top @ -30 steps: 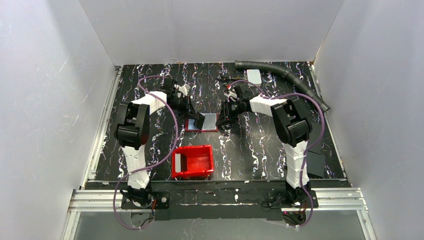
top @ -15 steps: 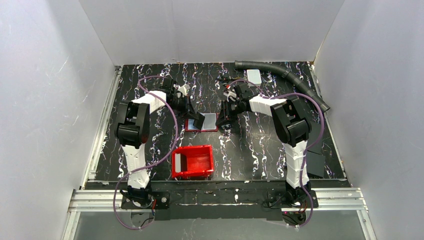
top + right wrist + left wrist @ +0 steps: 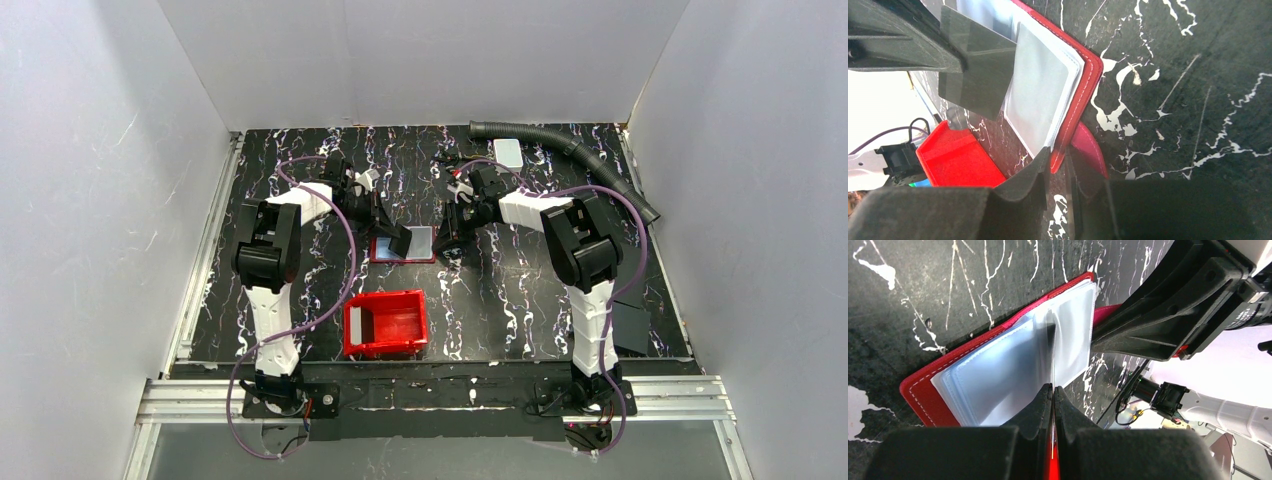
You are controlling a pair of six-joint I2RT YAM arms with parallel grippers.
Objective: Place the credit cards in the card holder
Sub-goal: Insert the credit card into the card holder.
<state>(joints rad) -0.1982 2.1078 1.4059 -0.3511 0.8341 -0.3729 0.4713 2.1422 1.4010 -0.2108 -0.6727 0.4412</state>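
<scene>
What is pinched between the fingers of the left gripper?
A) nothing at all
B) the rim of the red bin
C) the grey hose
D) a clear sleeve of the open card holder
D: the left gripper is shut on a clear sleeve lifted up from the card holder.

Colours: mostly red, black & white.
Card holder (image 3: pixel 915 390): deep red cover w/ white stitching along the edge, pinker red on its tab; inner sleeves frosted-clear, pale grey-blue. Table (image 3: pixel 500 300): black w/ white marble-type veins & a few purple streaks. Bin (image 3: pixel 385 322): bright red all over. Left arm (image 3: pixel 268 250) & right arm (image 3: pixel 580 250): white shells, black joints. Cables (image 3: pixel 354 262): purple. Hose (image 3: pixel 560 138): dark grey, ribbed. Block (image 3: pixel 508 152): white. Sheets (image 3: pixel 630 328): plain black. Walls (image 3: pixel 100 200): off-white w/ faint scuff marks. Rails (image 3: pixel 700 395): silver.
</scene>
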